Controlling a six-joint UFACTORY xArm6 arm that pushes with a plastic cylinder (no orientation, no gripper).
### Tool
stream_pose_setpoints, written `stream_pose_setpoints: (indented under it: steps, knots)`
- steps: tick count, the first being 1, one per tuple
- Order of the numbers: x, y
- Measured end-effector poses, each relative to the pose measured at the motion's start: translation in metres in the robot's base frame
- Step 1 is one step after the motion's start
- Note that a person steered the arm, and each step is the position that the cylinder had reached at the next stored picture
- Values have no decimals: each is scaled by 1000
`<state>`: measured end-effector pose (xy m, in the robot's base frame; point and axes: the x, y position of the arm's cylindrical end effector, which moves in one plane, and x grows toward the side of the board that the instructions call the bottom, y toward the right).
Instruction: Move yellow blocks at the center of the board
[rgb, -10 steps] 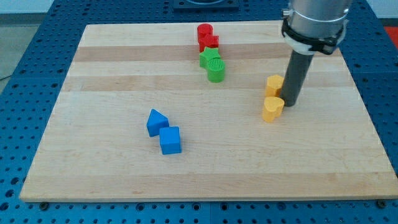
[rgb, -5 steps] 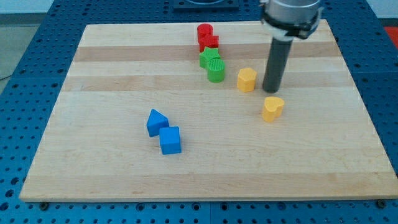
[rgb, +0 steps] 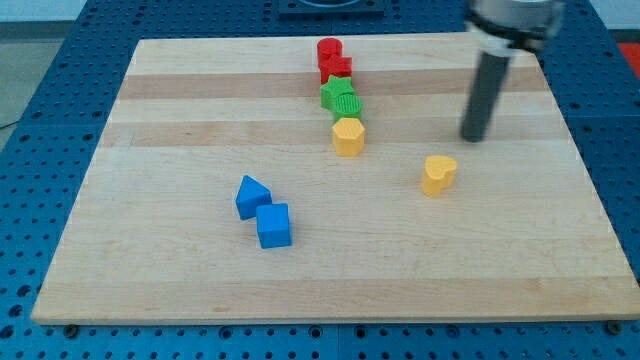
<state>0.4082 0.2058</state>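
Observation:
A yellow hexagonal block (rgb: 348, 136) sits just below the green blocks, touching or nearly touching them, a little above the board's middle. A yellow heart-shaped block (rgb: 438, 173) lies to the right of the middle. My tip (rgb: 473, 138) is on the board at the right, above and to the right of the heart block and clear of it, far right of the hexagonal block.
Two green blocks (rgb: 340, 98) and two red blocks (rgb: 331, 58) form a column at the top centre. A blue triangular block (rgb: 251, 194) and a blue cube (rgb: 273, 225) sit together at lower left. The wooden board (rgb: 180, 110) lies on a blue perforated table.
The yellow hexagonal block has slid left, from beside the rod to under the green blocks, covering the lower green one. My tip went left, then back to the right. The heart block stayed.

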Motion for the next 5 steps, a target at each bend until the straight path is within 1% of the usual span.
stream_pose_setpoints:
  steps: [1, 2, 3, 4, 5]
  knots:
    - [61, 26]
    - [76, -10]
    - [73, -72]
    - [64, -121]
    - [59, -155]
